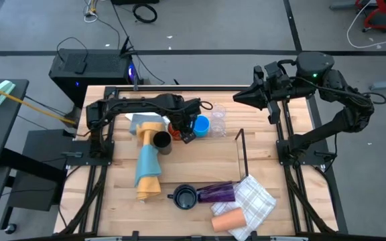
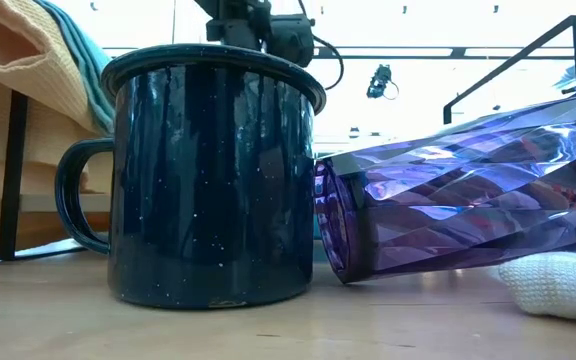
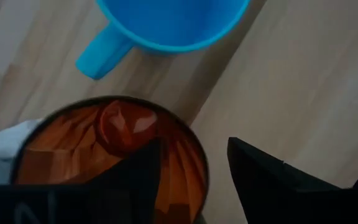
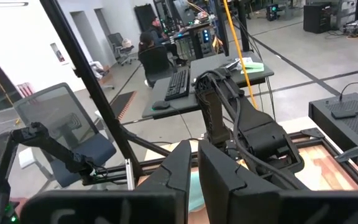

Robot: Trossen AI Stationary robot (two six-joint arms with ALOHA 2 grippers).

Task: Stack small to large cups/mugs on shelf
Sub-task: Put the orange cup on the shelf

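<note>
Where it stands upright, the amber cup point(image 3: 114, 155) glows translucent orange.

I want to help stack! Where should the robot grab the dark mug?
Probably by the rim, coming from straight above. The mug stands upright with its mouth open to the top, so one jaw could go inside and one outside. The side by the handle looks best; the purple tumbler lies against the other side.

Glossy speckled enamel mug point(image 2: 213, 175), faceted purple tumbler point(image 2: 458, 195), probably plastic, wooden table point(image 2: 288, 325)
</note>
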